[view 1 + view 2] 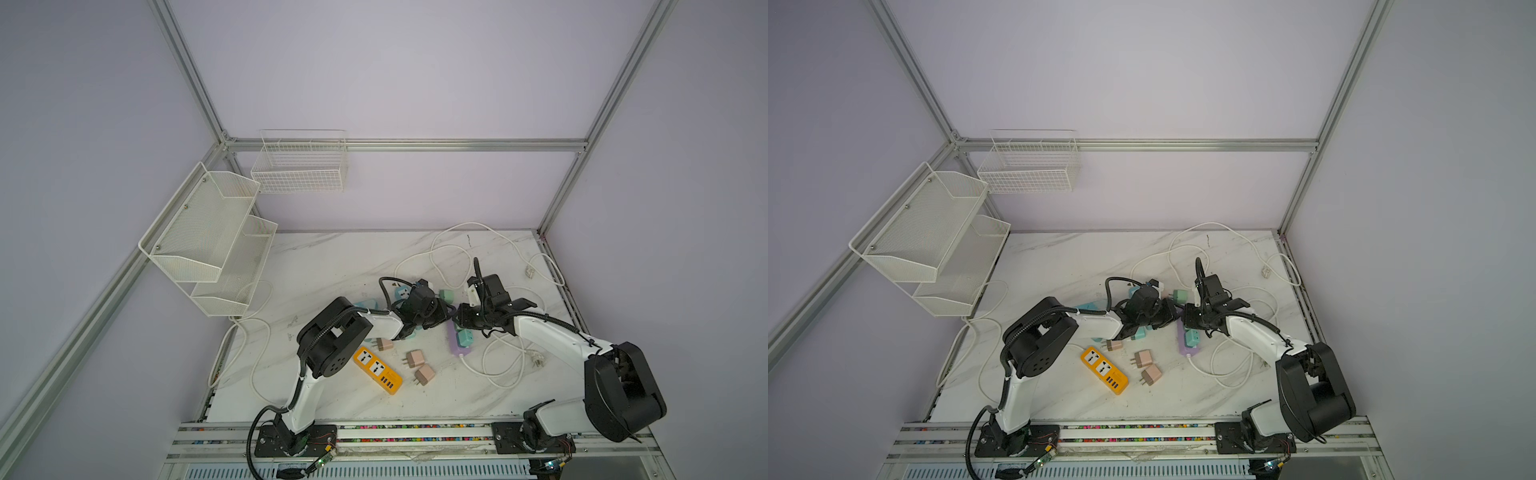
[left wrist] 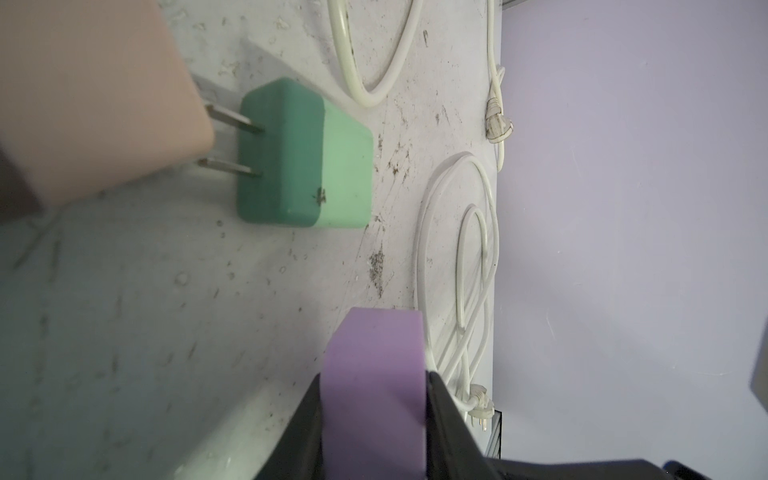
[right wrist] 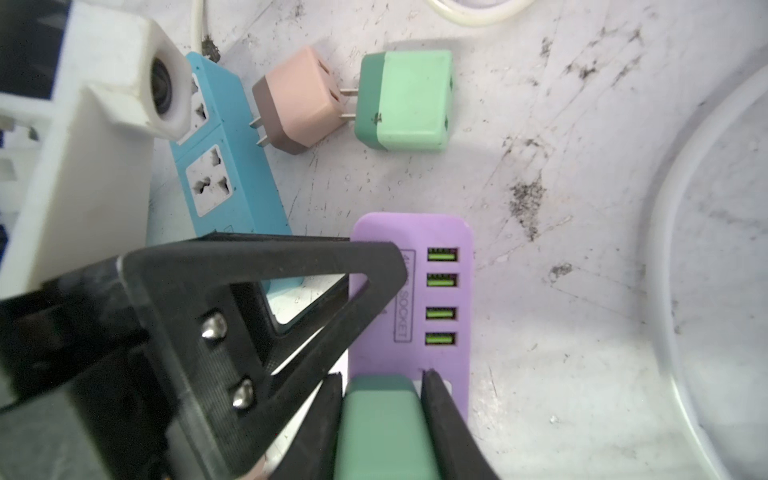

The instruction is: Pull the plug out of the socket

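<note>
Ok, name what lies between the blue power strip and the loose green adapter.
The pink adapter, seen in the right wrist view: its prongs point toward the blue power strip, and the green adapter's prongs reach its far face.

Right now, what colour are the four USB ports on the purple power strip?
Bright green USB ports, clearest in the right wrist view.

Left arm (image 1: 376, 326) and right arm (image 1: 552, 336) both extended inward, wrists nearly meeting at midline. Left gripper (image 2: 374, 376): fingers (image 2: 446, 419) clamped in a grip. Right gripper (image 3: 382, 380): clamped likewise, angled downward.
</note>
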Robot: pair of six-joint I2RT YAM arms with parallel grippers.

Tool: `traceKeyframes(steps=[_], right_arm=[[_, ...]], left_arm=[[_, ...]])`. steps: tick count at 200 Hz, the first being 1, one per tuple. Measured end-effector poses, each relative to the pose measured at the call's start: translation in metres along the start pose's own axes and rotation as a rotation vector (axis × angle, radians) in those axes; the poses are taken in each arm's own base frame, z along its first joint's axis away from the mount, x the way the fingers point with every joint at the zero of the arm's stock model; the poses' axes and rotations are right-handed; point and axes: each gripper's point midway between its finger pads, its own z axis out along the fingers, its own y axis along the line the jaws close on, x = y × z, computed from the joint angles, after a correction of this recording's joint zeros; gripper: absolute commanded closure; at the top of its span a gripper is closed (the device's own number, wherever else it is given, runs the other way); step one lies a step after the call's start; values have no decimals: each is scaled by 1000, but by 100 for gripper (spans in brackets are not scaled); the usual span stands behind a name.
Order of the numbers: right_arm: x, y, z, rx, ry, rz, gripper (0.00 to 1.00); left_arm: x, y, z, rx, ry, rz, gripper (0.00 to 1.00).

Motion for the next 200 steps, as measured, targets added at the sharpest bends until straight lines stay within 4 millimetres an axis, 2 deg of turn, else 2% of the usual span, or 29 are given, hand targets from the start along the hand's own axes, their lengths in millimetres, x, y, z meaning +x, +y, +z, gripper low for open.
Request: traceKeyframes(steps=[51, 96, 144, 173, 200], right_arm=[[-1, 1, 1, -67, -5, 41, 100], [1, 6, 8, 0, -15, 2, 100], [-10, -7, -4, -55, -28, 58, 100], [-4, 2, -1, -39, -25, 16, 100], [-2, 2, 0, 6, -37, -10, 100]], left_arm=[[-2, -1, 0, 6, -9, 13, 100], [-4, 7, -1, -13, 4, 13, 100], [-6, -8, 0, 38, -17, 33, 100], [-5, -5, 0, 28, -17, 32, 100], [-4, -1, -1, 16, -7, 29, 100]])
